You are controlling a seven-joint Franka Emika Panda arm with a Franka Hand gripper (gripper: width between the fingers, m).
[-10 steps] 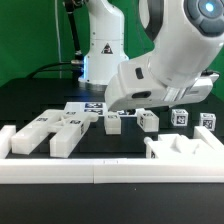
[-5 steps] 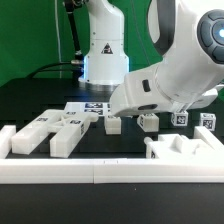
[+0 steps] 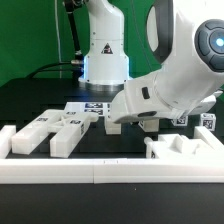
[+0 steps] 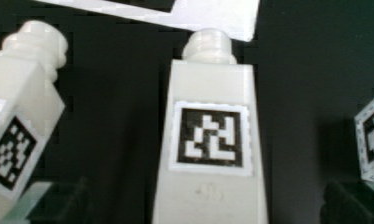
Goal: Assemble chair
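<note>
Down I've come, hand lower over the table (image 3: 30, 95) now, jaws spread wide, nothing held! Right under my gripper (image 4: 198, 205) lies the bar (image 4: 209, 130), near the table's middle. Its long axis runs square across my closing line, a finger (image 4: 38, 203) on each flank, another bar (image 4: 24, 100) just beside.

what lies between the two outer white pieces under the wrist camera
A tagged white bar with a pegged tip, apart from both, black table showing on each side; seen in the wrist view.
</note>
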